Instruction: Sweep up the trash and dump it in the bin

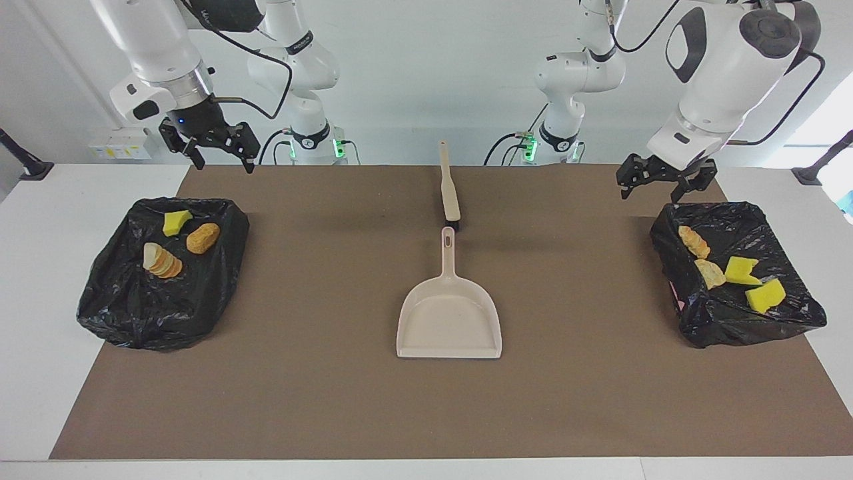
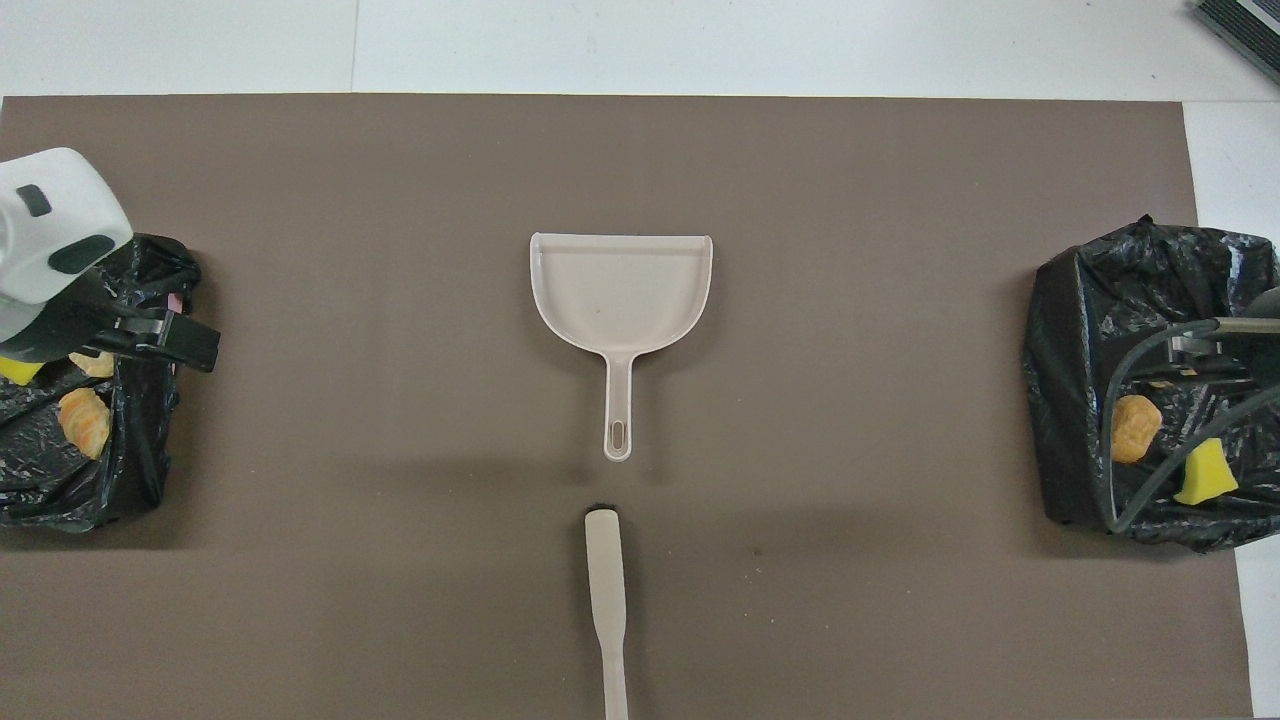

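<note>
The right gripper is held up in the air at the right arm's end of the table. Its fingers are spread apart and nothing is held in them. Under it, a bin lined with a black bag is set on the mat. Three bits of the trash are seen in it: a yellow sponge chunk, an orange bread lump and a sliced bread piece. In the middle of the mat a brush is laid flat. A dustpan is laid just past it, farther from the robots, with its handle pointed at the brush head; the two are close but apart. The left gripper is held up near the inner edge of a second black-bagged bin at the left arm's end. Its fingers are spread too, and nothing is held. Four more bits are seen in that bin: two bread lumps and two yellow sponge chunks.
</note>
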You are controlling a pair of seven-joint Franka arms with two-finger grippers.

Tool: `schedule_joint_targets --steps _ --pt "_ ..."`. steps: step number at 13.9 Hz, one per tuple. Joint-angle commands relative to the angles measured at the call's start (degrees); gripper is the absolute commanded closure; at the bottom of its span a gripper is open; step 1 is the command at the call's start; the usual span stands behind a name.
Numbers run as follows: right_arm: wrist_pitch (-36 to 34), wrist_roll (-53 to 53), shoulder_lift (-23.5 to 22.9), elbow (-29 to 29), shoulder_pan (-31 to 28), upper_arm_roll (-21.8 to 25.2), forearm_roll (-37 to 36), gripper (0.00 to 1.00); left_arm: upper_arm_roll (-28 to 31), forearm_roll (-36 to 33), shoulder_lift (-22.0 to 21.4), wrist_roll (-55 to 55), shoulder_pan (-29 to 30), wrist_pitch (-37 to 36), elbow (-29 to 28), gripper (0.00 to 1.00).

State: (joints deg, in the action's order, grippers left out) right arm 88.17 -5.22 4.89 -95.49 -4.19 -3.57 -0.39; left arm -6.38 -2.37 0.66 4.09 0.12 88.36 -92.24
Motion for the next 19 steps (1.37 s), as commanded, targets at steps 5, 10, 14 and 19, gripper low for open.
schedule_joint_targets --steps 5,10,14,19 --pt "0.2 -0.2 1.2 -1.3 -0.9 -0.6 1.0 0.0 3.9 5.9 -4.3 -1.7 0.8 -3.3 0.6 0.0" --pt "0.2 -0.2 1.2 -1.3 -0.9 -0.6 1.0 0.0 3.5 5.3 -5.6 -2.2 0.1 -3.4 1.0 0.0" --pt "0.2 -0.2 1.3 -1.3 -0.9 -0.6 1.0 0.0 3.0 4.2 -5.5 -4.5 -0.1 -5.8 4.0 0.0" --pt "0.2 -0.2 1.2 -1.3 -0.9 -0.6 1.0 0.0 2.9 3.5 -5.8 -4.4 -0.1 -7.4 6.3 0.0"
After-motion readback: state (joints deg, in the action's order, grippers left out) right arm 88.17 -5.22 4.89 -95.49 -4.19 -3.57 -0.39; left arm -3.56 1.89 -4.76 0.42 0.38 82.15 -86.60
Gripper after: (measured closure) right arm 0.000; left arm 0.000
